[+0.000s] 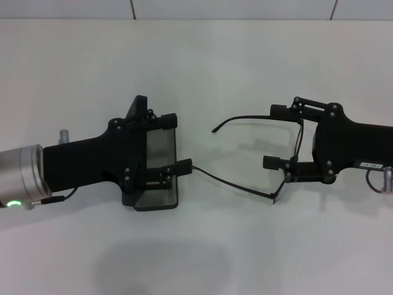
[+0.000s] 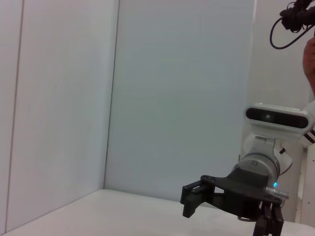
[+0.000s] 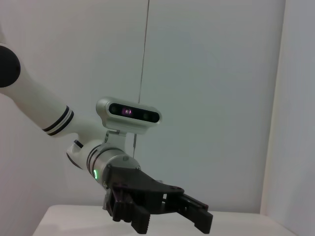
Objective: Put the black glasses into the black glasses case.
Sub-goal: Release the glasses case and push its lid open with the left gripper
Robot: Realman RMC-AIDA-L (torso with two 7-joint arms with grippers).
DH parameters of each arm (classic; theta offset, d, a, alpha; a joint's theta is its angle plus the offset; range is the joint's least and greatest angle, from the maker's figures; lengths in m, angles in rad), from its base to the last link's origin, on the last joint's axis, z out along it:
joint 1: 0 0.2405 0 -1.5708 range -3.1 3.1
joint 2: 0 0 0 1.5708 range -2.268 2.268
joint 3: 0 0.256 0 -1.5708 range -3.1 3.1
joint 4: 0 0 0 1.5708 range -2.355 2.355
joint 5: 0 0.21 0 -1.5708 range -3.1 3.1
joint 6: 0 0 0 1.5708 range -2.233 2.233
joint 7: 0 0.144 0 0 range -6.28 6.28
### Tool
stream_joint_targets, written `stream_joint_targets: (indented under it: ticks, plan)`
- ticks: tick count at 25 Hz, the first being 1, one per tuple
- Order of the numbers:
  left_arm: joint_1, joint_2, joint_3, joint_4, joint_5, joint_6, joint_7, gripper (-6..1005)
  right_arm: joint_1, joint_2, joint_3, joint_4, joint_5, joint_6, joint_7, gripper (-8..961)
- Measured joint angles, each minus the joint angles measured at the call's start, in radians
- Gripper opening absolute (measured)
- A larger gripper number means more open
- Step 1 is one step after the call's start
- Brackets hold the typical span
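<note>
The black glasses case (image 1: pixel 158 200) lies open on the white table at the left of the head view, its lid (image 1: pixel 137 109) raised at the left side. My left gripper (image 1: pixel 172 142) hovers over the case's grey inside, fingers spread wide and empty. The black glasses (image 1: pixel 234 183) are at centre right, unfolded, both temple arms reaching left towards the case. The near temple tip lies below my left gripper's lower finger (image 1: pixel 182 166). My right gripper (image 1: pixel 276 136) is open, its fingers above either side of one lens of the glasses. I cannot tell whether they touch the frame.
The white table (image 1: pixel 196 258) ends at a pale tiled wall (image 1: pixel 233 8) at the back. The left wrist view shows my right arm's gripper (image 2: pixel 197 199) and wrist camera. The right wrist view shows my left arm's gripper (image 3: pixel 170 209) and wrist camera.
</note>
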Motion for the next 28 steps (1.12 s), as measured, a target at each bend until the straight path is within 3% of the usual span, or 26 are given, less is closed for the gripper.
stream_joint_targets:
  ticks: [14,19,24,26,28]
  plan:
    - [0.006,-0.018,0.0,-0.009,-0.008,-0.001,0.034,855,-0.012,0.01,0.0,0.0,-0.001,-0.005,0.0,822]
    - [0.012,-0.02,-0.001,0.0,-0.095,-0.004,-0.013,843,-0.013,0.016,0.0,0.0,-0.001,-0.006,0.002,822]
    - [-0.029,0.034,-0.001,0.17,-0.074,-0.032,-0.448,831,-0.023,0.017,0.0,0.0,0.002,-0.017,0.003,822]
    - [-0.047,0.062,0.0,0.262,0.011,-0.073,-0.732,827,-0.028,0.017,0.0,0.0,0.005,-0.022,0.002,822]
    - [-0.049,0.071,0.0,0.355,0.129,-0.1,-0.925,822,-0.034,0.017,0.0,0.0,0.005,-0.025,0.001,822]
